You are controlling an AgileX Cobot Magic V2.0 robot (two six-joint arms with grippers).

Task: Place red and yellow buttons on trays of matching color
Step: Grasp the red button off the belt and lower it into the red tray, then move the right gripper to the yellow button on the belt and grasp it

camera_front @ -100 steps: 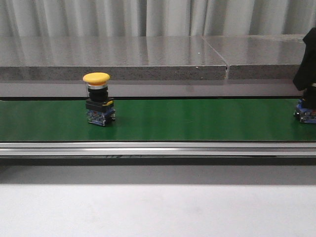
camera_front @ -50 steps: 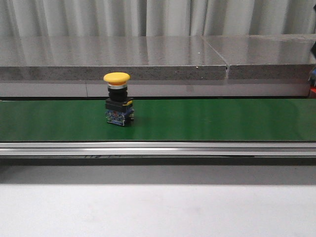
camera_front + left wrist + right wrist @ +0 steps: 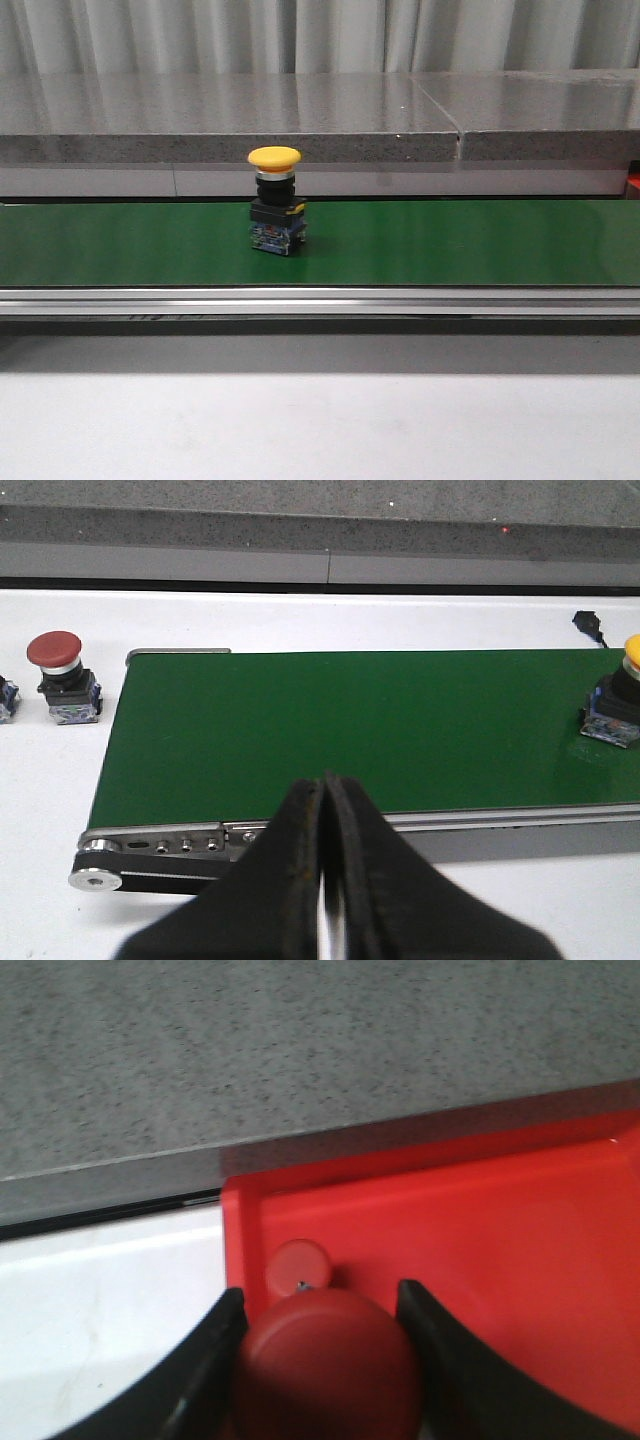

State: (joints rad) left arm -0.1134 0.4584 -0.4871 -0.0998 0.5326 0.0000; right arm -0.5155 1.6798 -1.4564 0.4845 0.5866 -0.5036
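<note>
Red button sits clamped between my right claw's fingers, above the red tray's corner. Yellow button upright on the green belt, well ahead of my left claw, which is closed, holding nothing.

A green conveyor belt (on a white table) carries one upright yellow button.

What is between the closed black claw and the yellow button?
Only bare green belt lies between the left gripper and the yellow button, in the left wrist view.
</note>
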